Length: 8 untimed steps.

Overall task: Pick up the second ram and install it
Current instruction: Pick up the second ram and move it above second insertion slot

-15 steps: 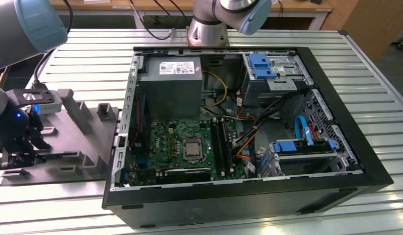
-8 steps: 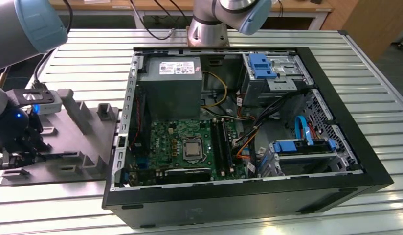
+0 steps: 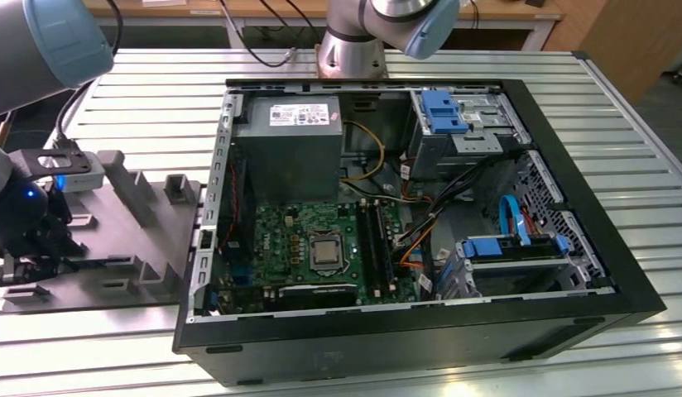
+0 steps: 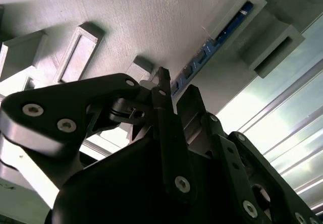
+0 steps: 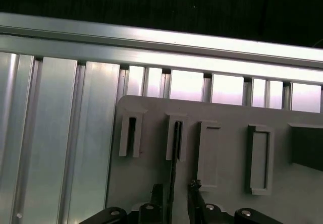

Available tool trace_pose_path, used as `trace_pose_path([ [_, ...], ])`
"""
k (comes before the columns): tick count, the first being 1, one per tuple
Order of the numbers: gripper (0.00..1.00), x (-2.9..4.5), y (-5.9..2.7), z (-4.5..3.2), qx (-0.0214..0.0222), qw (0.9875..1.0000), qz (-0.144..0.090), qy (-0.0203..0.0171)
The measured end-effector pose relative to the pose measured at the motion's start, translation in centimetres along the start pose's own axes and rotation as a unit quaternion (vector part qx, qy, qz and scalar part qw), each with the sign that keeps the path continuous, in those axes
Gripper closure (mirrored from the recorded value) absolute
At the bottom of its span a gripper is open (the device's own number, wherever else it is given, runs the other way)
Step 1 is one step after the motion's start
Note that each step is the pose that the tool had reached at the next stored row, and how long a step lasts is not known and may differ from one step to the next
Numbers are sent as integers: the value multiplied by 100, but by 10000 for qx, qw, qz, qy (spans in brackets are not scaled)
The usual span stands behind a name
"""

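The second ram (image 4: 227, 27) is a blue board standing on edge in a slot of the grey holder block (image 4: 151, 22). In the first wrist view I see the ram (image 5: 176, 143) edge-on as a thin dark line running from its slot in the holder block (image 5: 227, 113) down between my fingers. My gripper (image 5: 175, 186) straddles the ram's near end, part shut, with a small gap on one side. In the second wrist view the gripper (image 4: 175, 85) has a black finger on each side of the board. The gripper (image 3: 26, 265) hangs low over the holder block (image 3: 120, 240) at the exterior view's left.
An open black computer case (image 3: 429, 331) lies to the exterior view's right of the holder, with a green motherboard (image 3: 308, 240), black socket strips (image 3: 374, 240) and a grey power supply (image 3: 288, 141). The slotted aluminium table (image 3: 606, 107) carries everything. The arm's base (image 3: 353, 50) stands behind the case.
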State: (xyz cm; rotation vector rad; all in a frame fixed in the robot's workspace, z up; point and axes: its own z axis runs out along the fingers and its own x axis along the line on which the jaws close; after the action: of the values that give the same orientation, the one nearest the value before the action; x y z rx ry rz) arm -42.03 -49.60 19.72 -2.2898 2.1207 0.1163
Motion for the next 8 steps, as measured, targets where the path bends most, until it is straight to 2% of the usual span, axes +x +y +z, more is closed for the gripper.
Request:
trace_pose_path([
  [1,67,0,0,-4,1,10000,0,0],
  [2,67,-3,2,-45,0,10000,0,0],
  [6,69,-5,3,-74,0,10000,0,0],
  [7,75,-6,3,-81,0,10000,0,0],
  [8,75,-6,4,-89,0,10000,1,0],
])
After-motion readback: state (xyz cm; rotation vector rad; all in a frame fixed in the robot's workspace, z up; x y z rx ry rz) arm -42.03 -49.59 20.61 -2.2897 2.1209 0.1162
